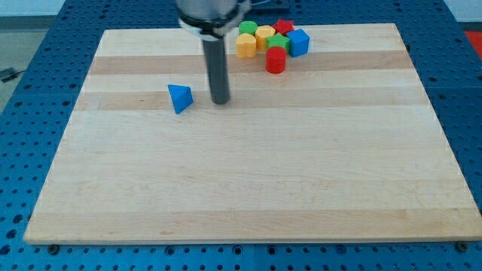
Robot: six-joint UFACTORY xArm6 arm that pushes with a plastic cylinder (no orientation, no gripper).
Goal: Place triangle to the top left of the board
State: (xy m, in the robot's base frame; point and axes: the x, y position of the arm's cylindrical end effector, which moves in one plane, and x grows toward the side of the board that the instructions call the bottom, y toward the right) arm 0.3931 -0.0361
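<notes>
My tip [220,101] rests on the pale striped wooden board [248,188], just beside the blue triangle [180,98] on its right; a bare rod, it grips nothing. The board lies on a blue perforated table [30,113], the other blocks clustered near its top edge.

Board [248,181]: pale wood, with lengthwise bands of lighter and slightly darker grain.
Table [45,68]: bright blue, dotted with a regular grid of small dark holes.
Triangle [179,98]: blue, the side face a shade darker than the top.
My rod [218,71]: dark grey to black, plain.
My tip [220,102]: same dark tone as the rod.
Green block [248,28]: bright green.
Yellow blocks: one [264,35] yellow, one [245,46] more orange-yellow.
Second green block [277,43]: green, partly hidden.
Red blocks: one [283,28] at the cluster's top, one [276,60] a cylinder, both plain red.
Blue cube [298,42]: blue, matching the triangle.
</notes>
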